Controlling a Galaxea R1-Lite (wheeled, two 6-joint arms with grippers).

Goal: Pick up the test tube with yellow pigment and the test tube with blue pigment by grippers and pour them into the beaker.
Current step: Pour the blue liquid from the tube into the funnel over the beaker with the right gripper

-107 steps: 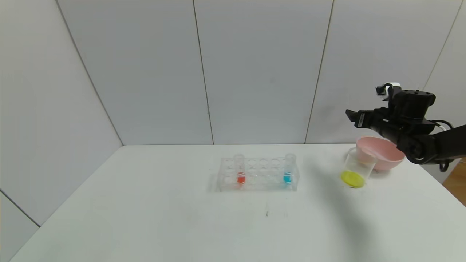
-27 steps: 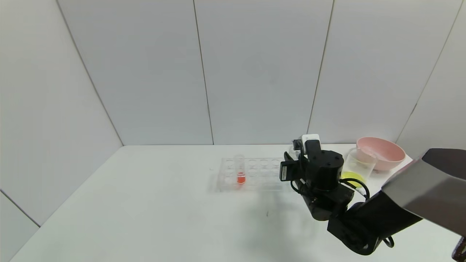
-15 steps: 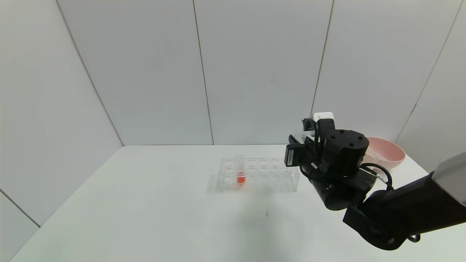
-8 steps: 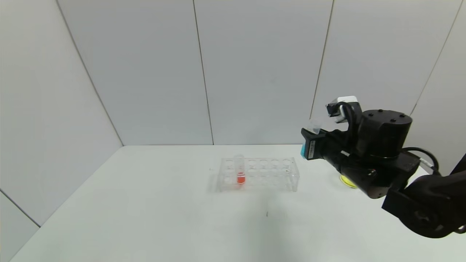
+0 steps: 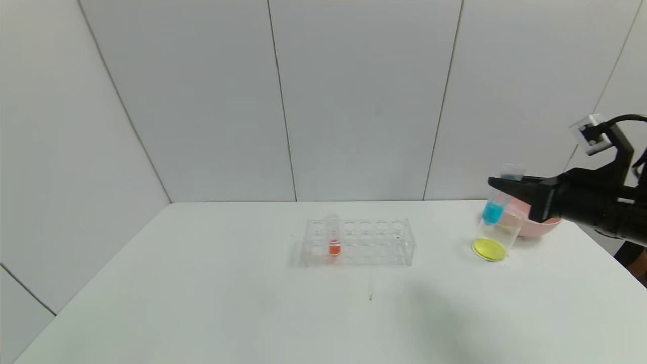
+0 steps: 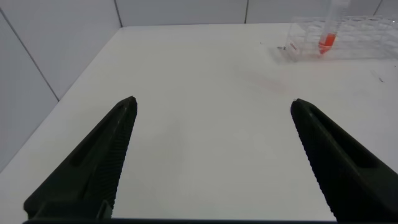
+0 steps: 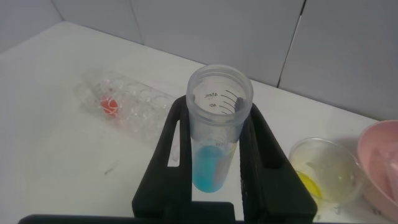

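My right gripper [image 5: 505, 188] is shut on the test tube with blue pigment [image 5: 494, 207] and holds it upright in the air, in front of the beaker [image 5: 498, 233]. The beaker stands on the table at the right and has yellow liquid at its bottom. In the right wrist view the blue tube [image 7: 214, 130] sits between the two fingers [image 7: 168, 155], with the beaker [image 7: 323, 171] beyond. The test tube with yellow pigment is out of view. My left gripper [image 6: 214, 106] is open and empty over the bare table at the left.
A clear tube rack [image 5: 360, 241] stands mid-table with one tube of orange-red liquid [image 5: 333, 237] in it. A pink bowl [image 5: 538, 217] sits right behind the beaker, near the table's far right corner.
My right gripper lifted the blue tube out of the rack and carried it up and to the right, to a spot in front of the beaker. The rack's right slot is empty.
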